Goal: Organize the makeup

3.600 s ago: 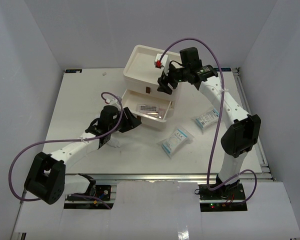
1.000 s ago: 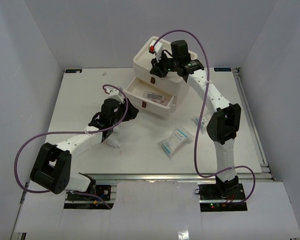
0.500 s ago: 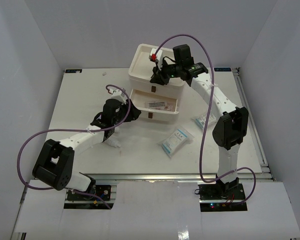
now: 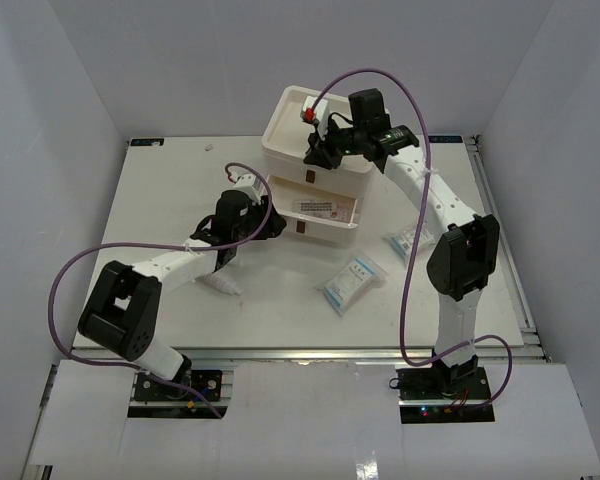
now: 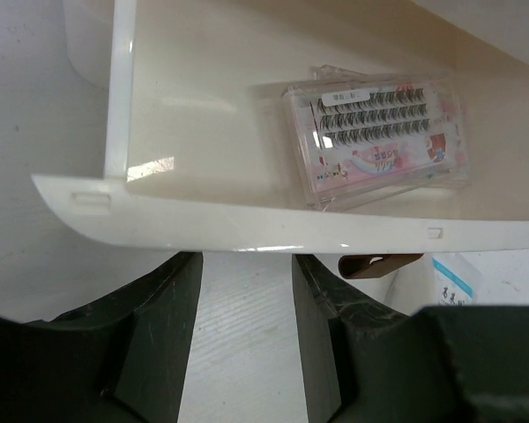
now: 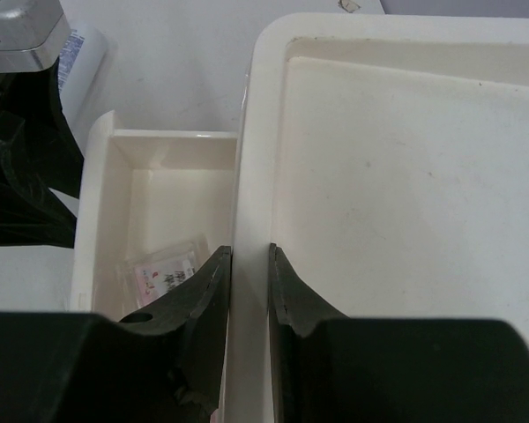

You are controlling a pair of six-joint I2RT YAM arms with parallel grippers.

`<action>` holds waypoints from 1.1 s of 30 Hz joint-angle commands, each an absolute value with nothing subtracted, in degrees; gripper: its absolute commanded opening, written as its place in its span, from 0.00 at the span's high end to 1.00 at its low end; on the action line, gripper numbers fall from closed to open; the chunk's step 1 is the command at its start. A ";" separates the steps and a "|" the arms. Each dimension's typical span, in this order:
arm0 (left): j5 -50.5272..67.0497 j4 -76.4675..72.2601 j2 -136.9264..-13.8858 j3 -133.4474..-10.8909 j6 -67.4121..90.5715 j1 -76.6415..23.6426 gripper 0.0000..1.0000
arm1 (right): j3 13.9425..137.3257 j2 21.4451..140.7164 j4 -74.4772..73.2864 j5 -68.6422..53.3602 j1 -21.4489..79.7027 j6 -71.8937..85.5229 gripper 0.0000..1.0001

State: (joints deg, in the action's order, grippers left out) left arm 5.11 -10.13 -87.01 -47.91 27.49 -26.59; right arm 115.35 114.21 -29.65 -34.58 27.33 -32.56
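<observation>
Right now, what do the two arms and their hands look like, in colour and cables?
Both the left arm and the right arm have white links, black joints and a looping purple cable. The left hand and the right hand each have two dark matte fingers.

Two slim robot arms, built alike. The left arm (image 4: 170,268) and the right arm (image 4: 435,200) are each made of smooth white links joined by bulky black housings, the largest a rounded black block at the elbow (image 4: 462,255). A thin purple cable (image 4: 365,72) runs loose alongside each arm. The wrists are black, and the right wrist carries a small red-and-white part (image 4: 307,113). Each arm rises from a black base (image 4: 438,385); the right arm's base shows tiny red and green lights. Up close, the left fingers (image 5: 154,326) are dull charcoal, broad and lightly scuffed. The right fingers (image 6: 198,308) are black and taper to curved tips.
</observation>
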 commanded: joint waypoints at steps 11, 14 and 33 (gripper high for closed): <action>1.21 -18.91 -94.06 -62.05 24.08 -25.32 0.45 | 114.34 110.74 -38.05 -41.24 29.10 -32.26 0.89; 2.41 -18.59 -95.48 -63.48 24.67 -25.31 0.45 | 114.72 111.11 -37.94 -40.28 29.17 -32.27 0.88; 5.08 -20.12 -83.67 -53.84 30.66 -25.31 0.45 | 117.43 112.16 -36.20 -35.41 28.28 -30.74 0.85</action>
State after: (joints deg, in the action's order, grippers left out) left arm 3.05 -17.65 -89.97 -57.64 27.83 -25.61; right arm 115.46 113.65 -31.53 -34.21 27.55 -32.94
